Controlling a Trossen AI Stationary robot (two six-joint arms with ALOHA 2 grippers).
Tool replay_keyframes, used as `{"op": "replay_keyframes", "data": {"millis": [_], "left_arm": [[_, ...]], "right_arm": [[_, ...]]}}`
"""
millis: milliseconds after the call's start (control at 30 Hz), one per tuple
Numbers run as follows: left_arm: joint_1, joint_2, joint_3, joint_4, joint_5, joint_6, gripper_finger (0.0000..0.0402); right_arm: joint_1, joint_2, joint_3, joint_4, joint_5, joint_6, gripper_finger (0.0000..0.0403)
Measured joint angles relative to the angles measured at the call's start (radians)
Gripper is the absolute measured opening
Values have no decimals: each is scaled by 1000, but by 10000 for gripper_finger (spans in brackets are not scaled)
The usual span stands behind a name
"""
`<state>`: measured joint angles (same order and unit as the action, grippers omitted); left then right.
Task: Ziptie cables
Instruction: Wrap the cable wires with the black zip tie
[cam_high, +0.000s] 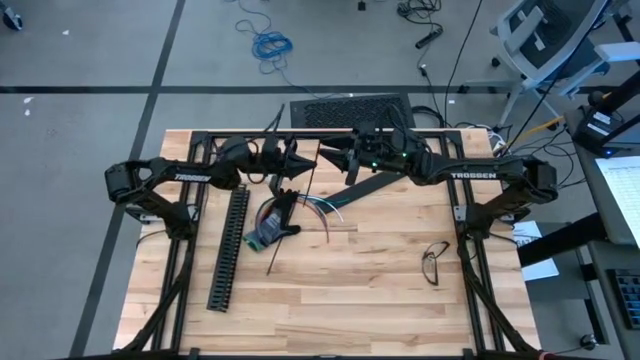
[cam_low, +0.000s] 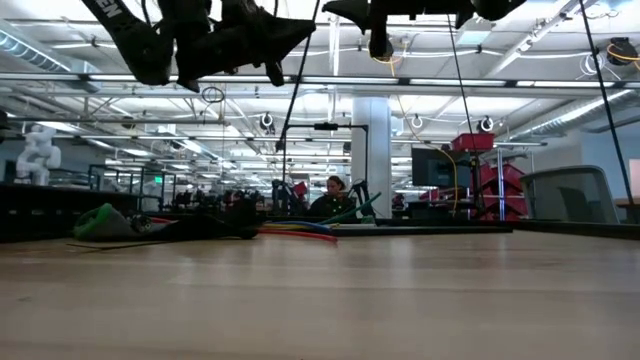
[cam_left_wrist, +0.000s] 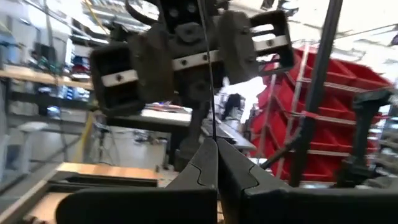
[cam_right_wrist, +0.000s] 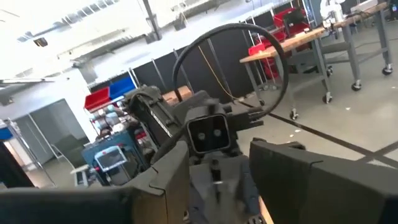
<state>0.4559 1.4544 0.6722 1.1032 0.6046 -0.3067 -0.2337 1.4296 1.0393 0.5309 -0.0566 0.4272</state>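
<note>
At the left of the table lies the long black slotted channel (cam_high: 229, 246), and just right of it the cables (cam_high: 285, 213) sit in a loose bundle of coloured wires on the wood, left of centre and toward the far side. Above them my left gripper (cam_high: 298, 160) hangs raised off the table, its fingers (cam_left_wrist: 199, 168) pressed together on a thin black zip tie (cam_high: 293, 217) (it runs slanting down toward the near side, past the bundle). My right gripper (cam_high: 330, 155) faces it closely from the right, fingers (cam_right_wrist: 161, 180) spread apart and holding nothing, and a pair of glasses (cam_high: 434, 262) lies well off to the right.
</note>
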Motion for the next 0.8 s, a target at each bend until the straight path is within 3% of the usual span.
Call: {"op": "replay_keyframes", "data": {"millis": [333,533,800], "left_arm": [[16,0,3,6,-33,-5,0],[-1,0,3,19,-36,-52,0],[-13,0,3,48,-85,-54,0]], "right_arm": [[27,1,0,30,13,-22,155],[12,6,0,34,105,-83,155],[6,61,0,126,76,-40,155]]}}
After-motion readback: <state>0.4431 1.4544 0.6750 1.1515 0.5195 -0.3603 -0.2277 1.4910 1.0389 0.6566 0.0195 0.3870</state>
